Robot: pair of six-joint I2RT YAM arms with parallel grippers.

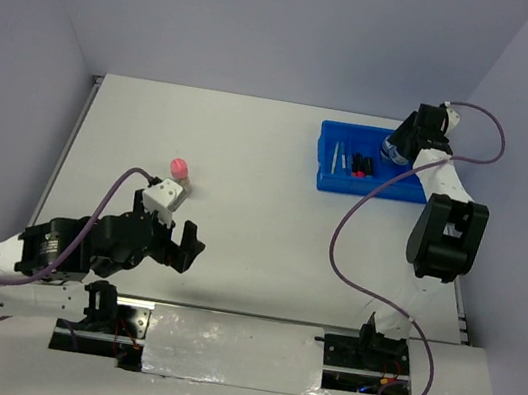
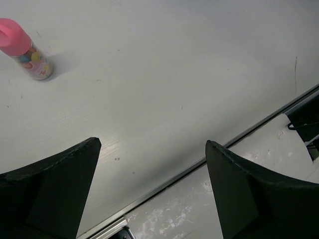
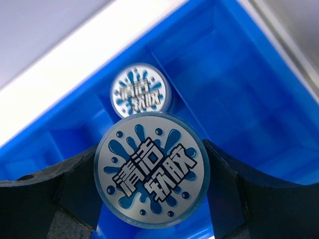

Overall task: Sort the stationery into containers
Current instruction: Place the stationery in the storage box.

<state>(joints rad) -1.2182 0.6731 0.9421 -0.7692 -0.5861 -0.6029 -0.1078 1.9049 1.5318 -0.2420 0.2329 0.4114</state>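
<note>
My right gripper (image 3: 151,175) is shut on a round blue jar (image 3: 152,167) with a silver splash label, its black fingers (image 3: 75,186) pressed against both sides. It hangs over a middle compartment of the blue tray (image 3: 244,94), where a second, matching jar (image 3: 141,92) lies. Seen from the top, this gripper (image 1: 401,146) is at the tray's (image 1: 325,180) right end. Black markers (image 1: 361,163) and pale sticks (image 1: 338,155) lie in other compartments. A pink-capped bottle (image 1: 179,169) (image 2: 27,52) stands on the table at the left. My left gripper (image 1: 190,246) (image 2: 152,144) is open and holds nothing, just near and right of the bottle.
A silver taped strip (image 1: 233,350) and a metal rail (image 2: 164,184) run along the table's near edge, under my left fingers. A purple cable (image 1: 344,231) loops from the right arm over the table. Walls close in the left, far and right sides.
</note>
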